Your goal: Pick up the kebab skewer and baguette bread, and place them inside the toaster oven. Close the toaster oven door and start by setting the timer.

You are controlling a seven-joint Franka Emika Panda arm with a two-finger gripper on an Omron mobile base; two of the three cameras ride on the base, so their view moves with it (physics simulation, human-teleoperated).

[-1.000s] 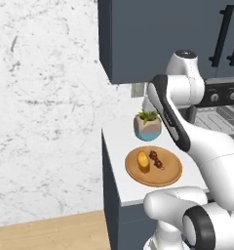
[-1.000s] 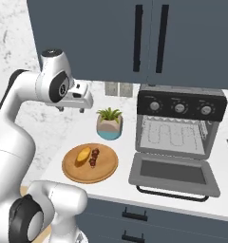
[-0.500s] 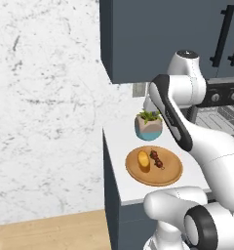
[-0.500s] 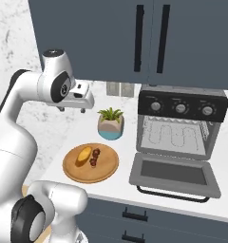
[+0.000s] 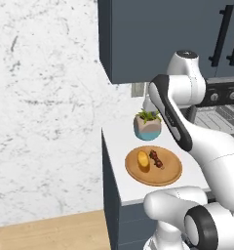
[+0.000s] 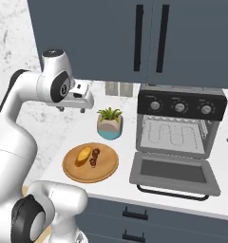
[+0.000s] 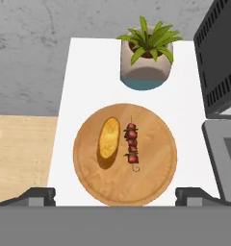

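Item 1, my jaws (image 7: 115, 196): spread wide and empty, high above the worktop (image 7: 91, 72), their two tips at the bottom edge of the hand view with the wooden plate (image 7: 158, 178) between and beyond them.

Item 2, kebab skewer (image 7: 132, 149): lies flat on the plate, centre of the hand view, just right of the loaf and close to parallel with it, not touching so far as I can tell. I judge it light, stiff along the stick, lumpy and possibly slick on the chunks. Best taken across the middle chunks, jaws square to the stick; a tip grasp would likely let it swing.

Item 3, baguette bread (image 7: 109, 138): stubby golden loaf, left of the skewer on the same plate. Likely light, crust firm, crumb yielding; grip across the short width, gently.

Item 4, toaster oven (image 6: 181, 122): right half of the right base view, toaster oven door (image 6: 173, 172) dropped flat open, wire rack bare.

Item 5, potted plant (image 7: 147, 57): upper centre, beyond the plate.
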